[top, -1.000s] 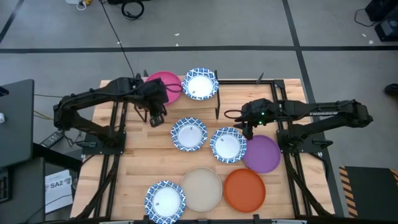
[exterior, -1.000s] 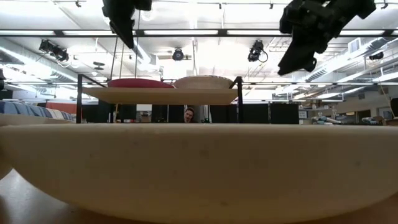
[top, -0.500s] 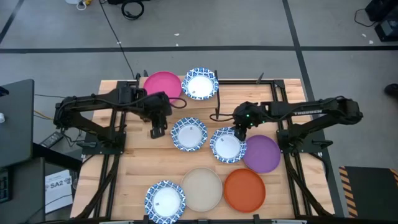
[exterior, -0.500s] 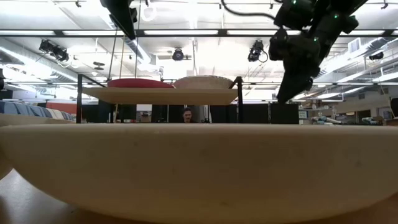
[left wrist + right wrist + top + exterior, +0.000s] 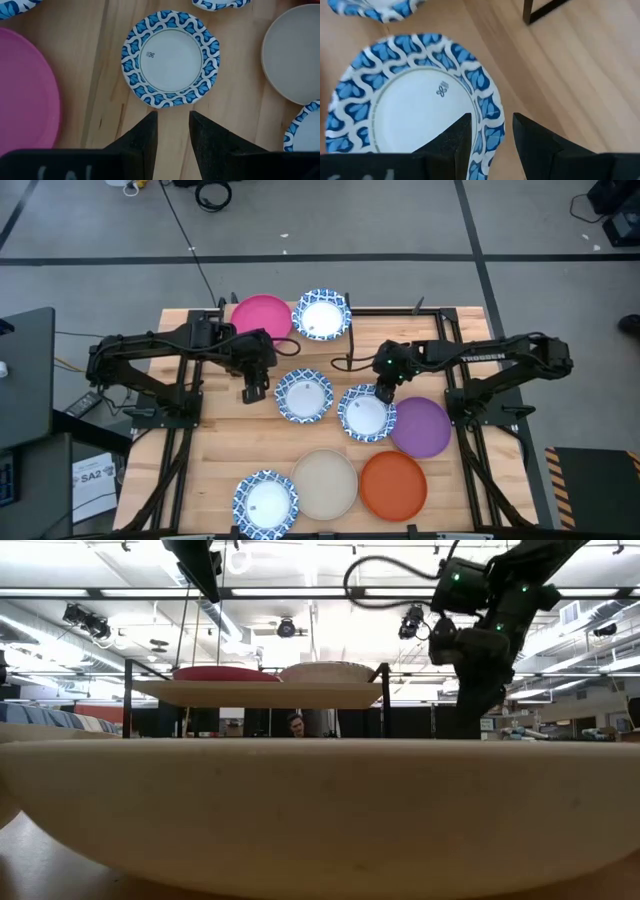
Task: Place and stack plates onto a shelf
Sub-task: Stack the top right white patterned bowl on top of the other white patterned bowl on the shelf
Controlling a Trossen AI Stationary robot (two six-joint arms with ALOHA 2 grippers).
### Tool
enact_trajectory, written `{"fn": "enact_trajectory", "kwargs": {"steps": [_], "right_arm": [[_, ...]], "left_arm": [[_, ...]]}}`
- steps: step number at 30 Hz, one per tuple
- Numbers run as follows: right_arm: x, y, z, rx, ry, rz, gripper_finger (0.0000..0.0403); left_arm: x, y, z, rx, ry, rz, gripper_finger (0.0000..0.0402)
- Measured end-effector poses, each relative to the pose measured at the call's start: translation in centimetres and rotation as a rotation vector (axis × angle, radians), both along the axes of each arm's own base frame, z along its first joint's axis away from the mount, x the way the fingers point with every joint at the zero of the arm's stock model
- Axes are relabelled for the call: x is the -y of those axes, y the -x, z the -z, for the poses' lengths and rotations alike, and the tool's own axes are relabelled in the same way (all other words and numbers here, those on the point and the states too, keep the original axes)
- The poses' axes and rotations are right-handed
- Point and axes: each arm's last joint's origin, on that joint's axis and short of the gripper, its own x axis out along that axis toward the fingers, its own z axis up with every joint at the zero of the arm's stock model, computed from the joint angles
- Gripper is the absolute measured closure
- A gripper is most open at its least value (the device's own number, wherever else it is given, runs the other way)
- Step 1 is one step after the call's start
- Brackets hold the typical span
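Two blue-rimmed white plates lie side by side mid-table. My left gripper hovers open just left of the left plate, which shows ahead of its fingers. My right gripper is open and low over the right plate; its fingers stand on either side of that plate's right rim, and no contact shows. On the shelf at the far edge rest a pink plate and another blue-rimmed plate.
A purple plate lies right of the right gripper. Orange, beige and one more blue-rimmed plate sit along the near edge. The beige plate fills the low view's foreground and hides the right fingertips. A black shelf leg stands close by.
My left gripper has moved from beside the shelf toward the near edge and stopped left of the middle plate. My right gripper has come down and a little toward the table's left, tipping steeper, until it stands over the right blue-rimmed plate's rim. No plate has moved.
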Motion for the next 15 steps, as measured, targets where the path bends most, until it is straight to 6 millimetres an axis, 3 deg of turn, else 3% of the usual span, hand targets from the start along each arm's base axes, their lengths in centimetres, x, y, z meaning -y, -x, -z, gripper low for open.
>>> {"fn": "enact_trajectory", "kwargs": {"steps": [15], "right_arm": [[0.2, -1.1, 3.2, -0.127, -0.071, -0.016, 0.0254]], "left_arm": [[0.0, 0.0, 0.0, 0.005, 0.000, 0.000, 0.0285]]}}
